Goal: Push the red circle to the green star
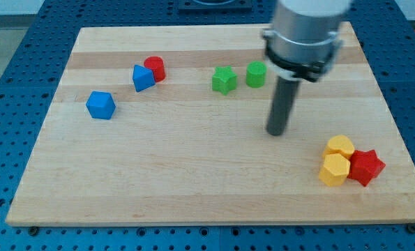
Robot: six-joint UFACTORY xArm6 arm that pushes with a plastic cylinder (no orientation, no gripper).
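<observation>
The red circle (pixel 155 67) sits at the upper left of the wooden board, touching a blue triangular block (pixel 142 78) on its lower left. The green star (pixel 224 80) lies near the top middle, with a green round block (pixel 256 74) close on its right. My tip (pixel 276 132) rests on the board to the right of and below both green blocks, far to the right of the red circle. It touches no block.
A blue block (pixel 100 105) lies at the left. Two yellow blocks (pixel 340 146) (pixel 334 169) and a red star (pixel 365 166) cluster at the lower right. The board's edge (pixel 214 220) borders a blue perforated table.
</observation>
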